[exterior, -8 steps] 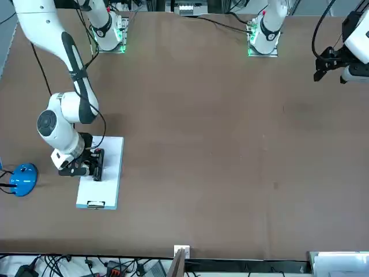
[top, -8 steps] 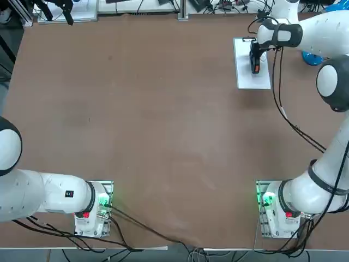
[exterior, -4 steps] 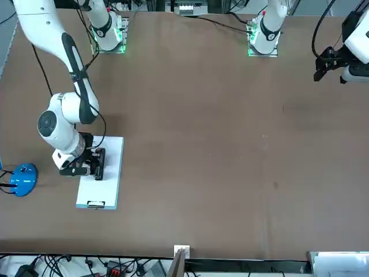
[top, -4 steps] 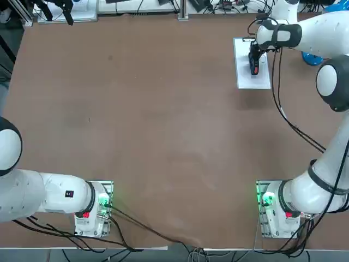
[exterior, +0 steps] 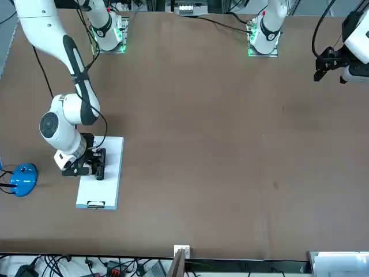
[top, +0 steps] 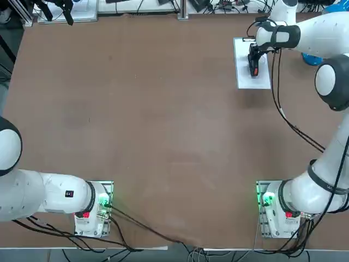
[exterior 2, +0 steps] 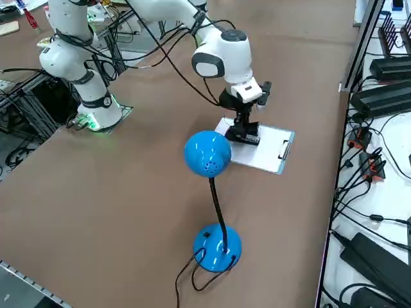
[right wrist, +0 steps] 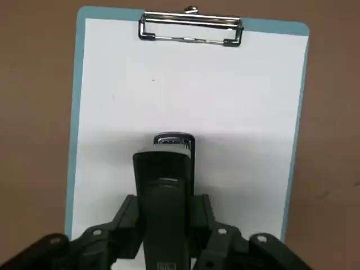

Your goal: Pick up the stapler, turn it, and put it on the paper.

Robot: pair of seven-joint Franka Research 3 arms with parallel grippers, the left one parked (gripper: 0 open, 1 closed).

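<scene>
- Placing is in hand: the right gripper (right wrist: 167, 219) has its jaws clamped on the stapler (right wrist: 164, 191), over the paper (right wrist: 230, 101).
- Next, probably settle it flat, then release.

Our white right arm with dark grey joint bands (exterior: 69, 78) is reaching out bent at the elbow. White-and-black wrist (exterior 2: 244, 86) angled down. Black two-finger right end effector (right wrist: 167, 225) at its tip, pointing down, both black metal fingers (right wrist: 128, 225) closed in a grip, one on each side.
</scene>
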